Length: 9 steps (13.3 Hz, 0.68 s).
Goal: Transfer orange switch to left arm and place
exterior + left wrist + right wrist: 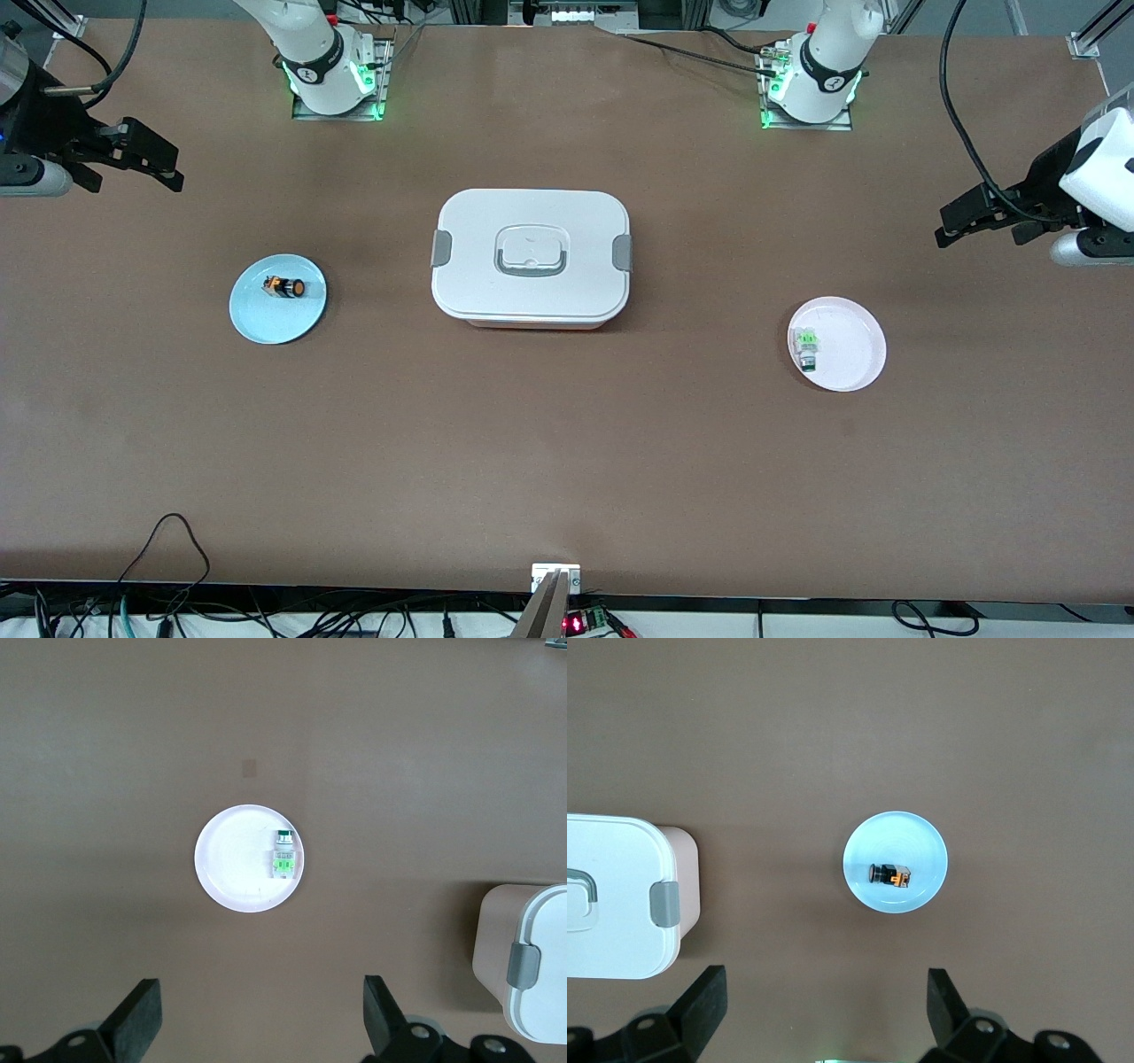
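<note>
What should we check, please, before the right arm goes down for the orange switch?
1. Orange switch lies on its side on the blue plate, free of anything else: ok.
2. Right gripper open and empty, up over the right arm's end of the table: ok.
3. Left gripper open and empty, waiting over the left arm's end: ok.
4. Box closed, standing mid-table between the two plates and apart from both: ok, but it sits on the direct line across.
5. Pink plate has room beside the green switch: ok.
6. Whether the switch would roll when touched: cannot tell.
</note>
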Tool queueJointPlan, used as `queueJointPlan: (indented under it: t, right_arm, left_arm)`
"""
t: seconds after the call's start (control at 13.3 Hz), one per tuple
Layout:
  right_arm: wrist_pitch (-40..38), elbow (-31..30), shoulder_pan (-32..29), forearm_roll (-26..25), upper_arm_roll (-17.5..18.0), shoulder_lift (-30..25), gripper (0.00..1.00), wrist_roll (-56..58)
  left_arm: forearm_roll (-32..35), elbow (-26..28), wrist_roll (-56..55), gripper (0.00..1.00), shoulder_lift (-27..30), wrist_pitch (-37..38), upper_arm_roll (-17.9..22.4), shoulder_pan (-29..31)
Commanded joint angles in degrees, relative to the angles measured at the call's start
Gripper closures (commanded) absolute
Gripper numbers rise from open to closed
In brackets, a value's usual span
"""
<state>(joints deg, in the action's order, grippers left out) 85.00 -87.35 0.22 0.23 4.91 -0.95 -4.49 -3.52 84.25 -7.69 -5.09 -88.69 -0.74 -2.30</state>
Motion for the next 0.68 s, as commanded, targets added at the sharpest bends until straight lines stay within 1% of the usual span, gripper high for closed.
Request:
queueJointPlan:
  t: [0.0,0.6]
  right_arm:
    - [-1.2,0.8,-0.7,0.3,0.1,-0.4,0.00,0.1]
    - [-1.3,0.8,-0.7,-0.3,0.0,-0.5,0.00,0.1]
  left_arm:
    - [0.3,-0.5,0.4,0.00,-0.7,-0.1,1.1,-1.0]
    - [0.4,-0.7,0.5,0.00,-0.3,0.4,1.4,-0.9]
